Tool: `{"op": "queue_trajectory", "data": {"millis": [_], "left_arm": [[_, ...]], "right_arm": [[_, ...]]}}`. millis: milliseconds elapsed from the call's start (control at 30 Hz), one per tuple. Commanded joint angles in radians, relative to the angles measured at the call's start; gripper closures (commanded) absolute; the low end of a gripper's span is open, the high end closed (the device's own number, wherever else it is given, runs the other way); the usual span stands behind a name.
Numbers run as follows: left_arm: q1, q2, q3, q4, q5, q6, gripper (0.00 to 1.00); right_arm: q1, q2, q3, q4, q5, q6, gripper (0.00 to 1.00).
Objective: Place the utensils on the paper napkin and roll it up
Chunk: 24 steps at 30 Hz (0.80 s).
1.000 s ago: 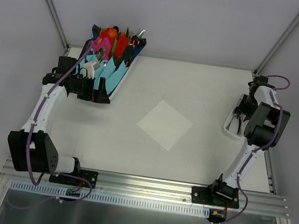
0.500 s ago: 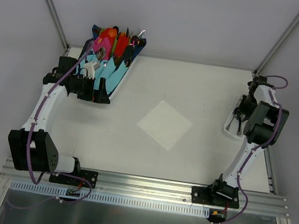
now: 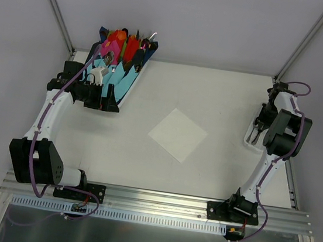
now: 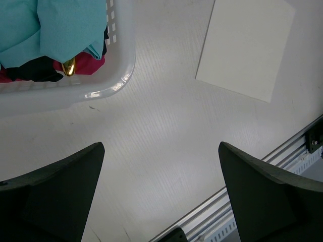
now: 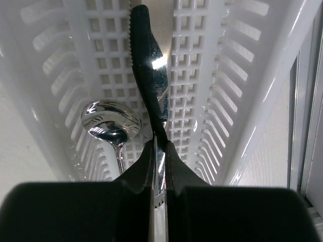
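The utensils lie in a white slotted tray point(image 5: 212, 75) at the table's right edge: a shiny knife point(image 5: 149, 65) with a serrated blade and, to its left, a spoon point(image 5: 110, 120). My right gripper point(image 5: 159, 143) is down in the tray point(image 3: 246, 138) and shut on the knife's handle. The paper napkin point(image 3: 177, 135) lies flat and bare in the middle of the table, turned like a diamond. My left gripper point(image 4: 160, 147) hovers wide open over bare table, with the napkin point(image 4: 245, 48) off to its upper right; from above, this gripper point(image 3: 112, 98) is at the table's left.
A white basket point(image 4: 108, 85) holding light-blue, pink and red napkin bundles point(image 3: 122, 57) stands at the back left, right beside the left gripper. The aluminium rail point(image 3: 157, 200) runs along the near edge. Grey walls close in the back and sides.
The right gripper's fingers have closed on the knife in the tray, and that wrist has shifted slightly. The left arm and the napkin have not moved.
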Motion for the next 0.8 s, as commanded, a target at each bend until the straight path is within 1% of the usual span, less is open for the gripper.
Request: {"op": "queue_trajectory", "data": {"millis": [0, 300, 467, 567, 767], "left_arm": [[0.009, 0.002, 0.014, -0.014, 0.041, 0.004, 0.01], [0.008, 0.005, 0.021, -0.016, 0.052, -0.001, 0.01], [0.008, 0.007, 0.021, -0.016, 0.063, -0.009, 0.01], [0.008, 0.007, 0.022, -0.016, 0.064, -0.01, 0.01], [0.008, -0.004, 0.024, -0.019, 0.057, -0.006, 0.01]], "right_arm": [[0.0, 0.0, -0.009, -0.051, -0.024, -0.008, 1.0], [0.0, -0.113, 0.024, -0.065, -0.055, 0.006, 1.0], [0.0, -0.167, -0.002, -0.068, -0.014, 0.012, 1.0], [0.0, -0.18, -0.01, -0.065, 0.005, 0.012, 1.0], [-0.002, -0.157, -0.006, -0.068, -0.01, 0.018, 1.0]]}}
